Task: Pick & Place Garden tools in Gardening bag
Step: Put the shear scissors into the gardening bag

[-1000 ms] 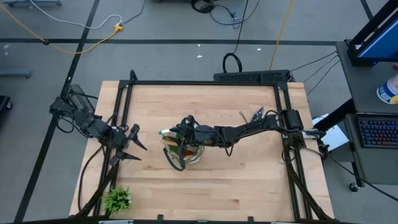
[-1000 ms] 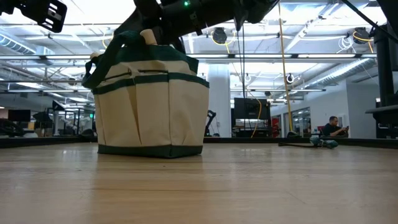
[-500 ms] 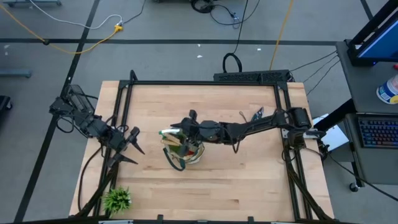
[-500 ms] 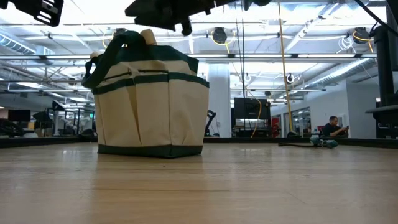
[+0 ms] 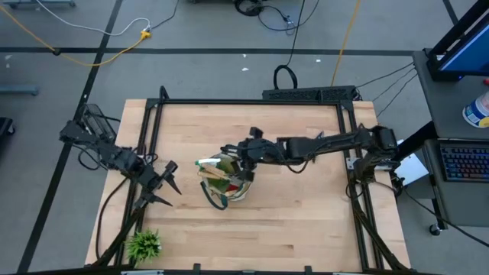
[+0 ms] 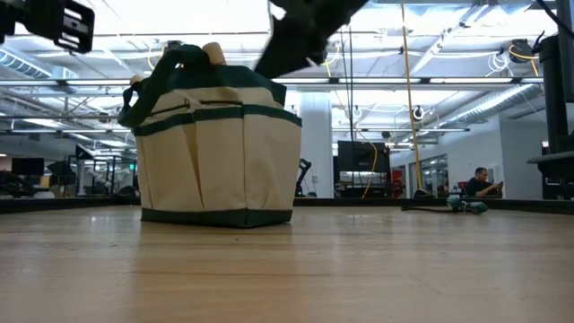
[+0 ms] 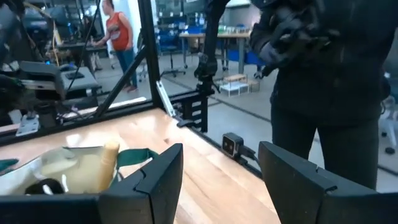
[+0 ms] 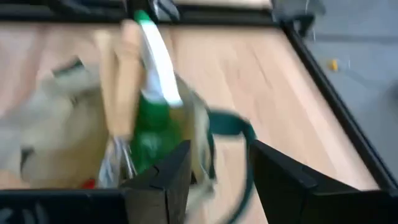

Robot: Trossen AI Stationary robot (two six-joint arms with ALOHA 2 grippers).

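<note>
The beige gardening bag (image 5: 225, 183) with dark green trim stands upright on its base in the table's middle; it also shows in the low view (image 6: 215, 148). A green spray bottle (image 8: 152, 118) and a wooden handle (image 8: 121, 81) stick up out of it. My right gripper (image 5: 235, 155) hovers above the bag's far right rim, open and empty (image 8: 217, 155). My left gripper (image 5: 166, 183) is open and empty left of the bag, pointing at it (image 7: 221, 155).
A small spiky green plant (image 5: 144, 244) stands at the near left corner. A low dark thing (image 6: 444, 207) lies on the table far to the right. A black frame (image 5: 244, 101) rims the table. A person in dark clothes (image 7: 323, 81) stands beyond the table.
My right gripper has drawn back toward the table's right and far side. The bag has stayed in place. My left gripper has edged slightly toward the table's near side.
</note>
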